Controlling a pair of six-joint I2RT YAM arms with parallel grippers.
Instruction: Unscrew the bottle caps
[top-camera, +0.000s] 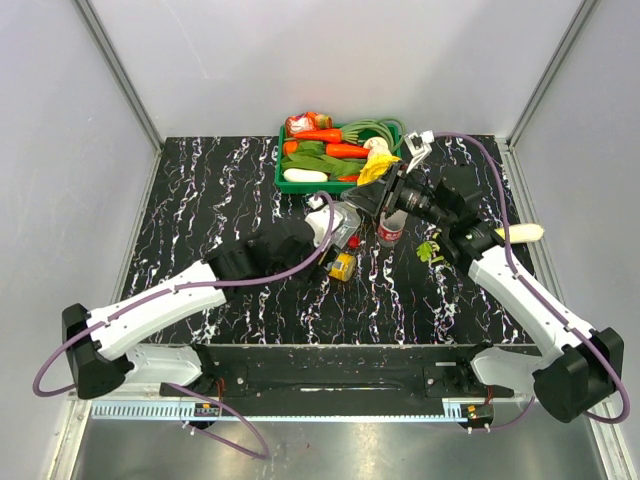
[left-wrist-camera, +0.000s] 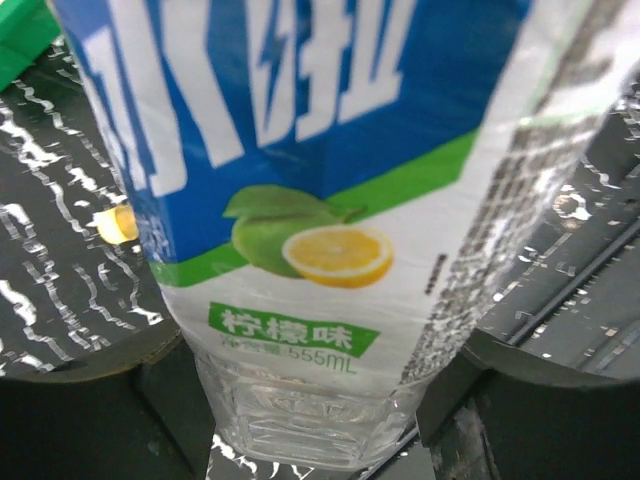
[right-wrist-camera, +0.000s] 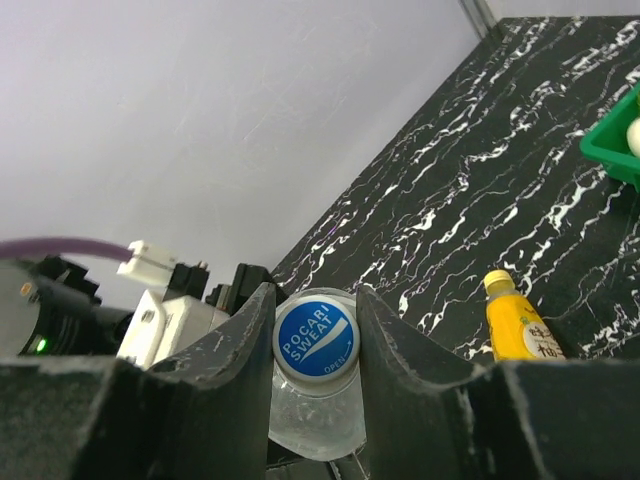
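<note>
At the middle of the bench (top-camera: 200, 190), the right gripper (right-wrist-camera: 315, 298) pinches the blue cap (right-wrist-camera: 315, 340) (marked Pocari Sweat); the left gripper (left-wrist-camera: 315, 410) clasps the blue-label bottle (left-wrist-camera: 330, 150).

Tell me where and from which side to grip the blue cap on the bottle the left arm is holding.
Grip the blue cap by its round side wall, on two opposite sides, coming straight at its flat top along the axis of the blue-label bottle. The right gripper sits that way, shut on it, and the left gripper clamps the body.
</note>
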